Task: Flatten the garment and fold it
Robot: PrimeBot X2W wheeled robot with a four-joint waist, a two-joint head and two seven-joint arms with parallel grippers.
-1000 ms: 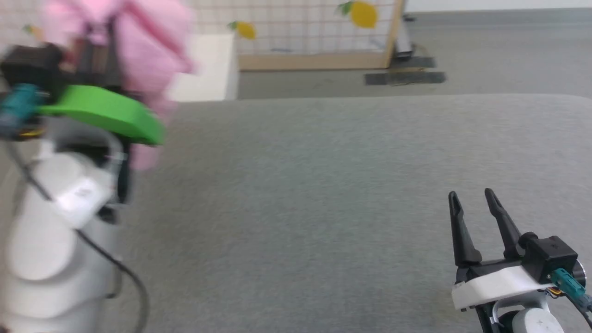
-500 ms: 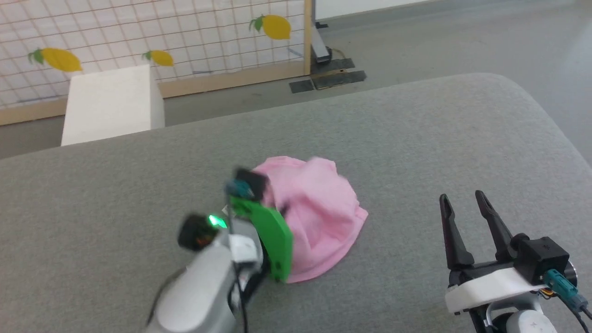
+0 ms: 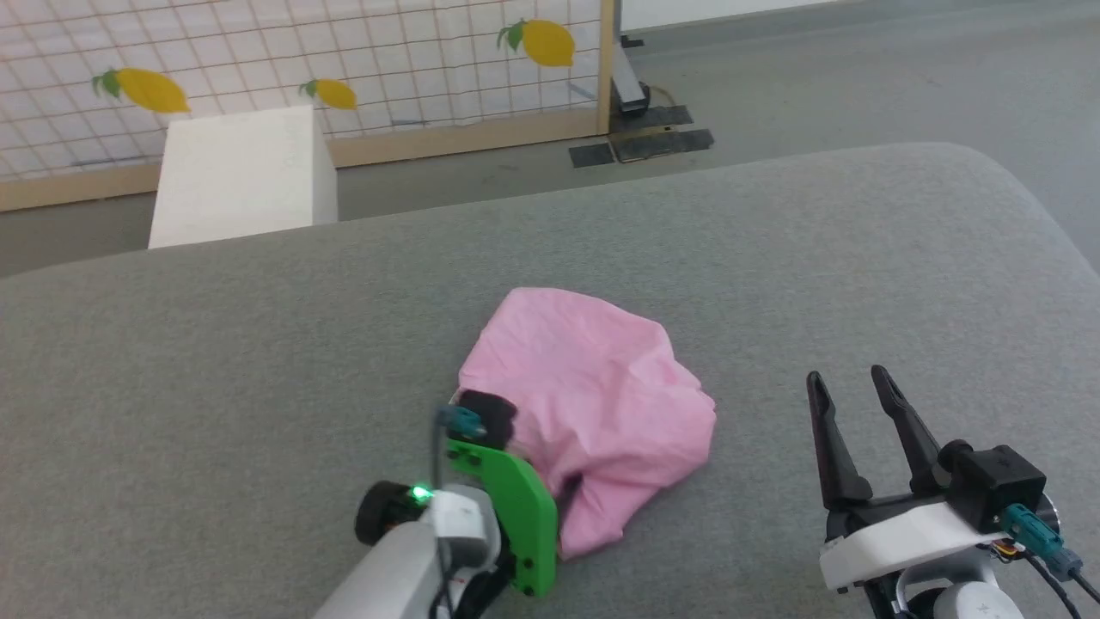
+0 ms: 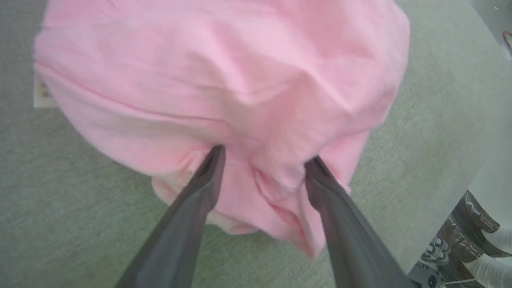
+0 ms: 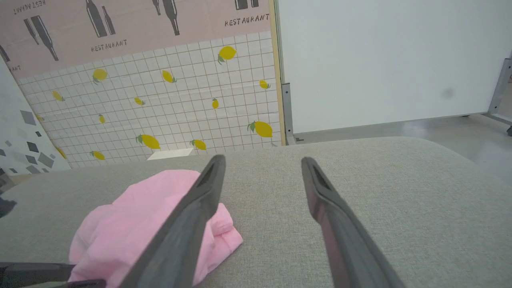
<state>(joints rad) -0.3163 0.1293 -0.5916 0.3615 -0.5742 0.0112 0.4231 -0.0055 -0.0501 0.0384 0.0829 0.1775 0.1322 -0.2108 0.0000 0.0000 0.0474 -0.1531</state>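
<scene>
Head view is showing the pink garment (image 3: 593, 387) lying crumpled mid-frame on the grey cushion (image 3: 215, 361). Left gripper (image 4: 266, 154) is poking its fingers into the heap's lower-left edge, jaws spread wide and not pinching anything. Right gripper (image 3: 846, 376) is hovering at lower right, also gaping wide with nothing in it.

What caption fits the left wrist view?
Left gripper, fingers spread, at a crumpled pink garment on a grey cushioned surface.

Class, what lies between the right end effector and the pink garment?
A bare stretch of grey upholstery separates the right end effector from the garment, as the head view shows.
</scene>
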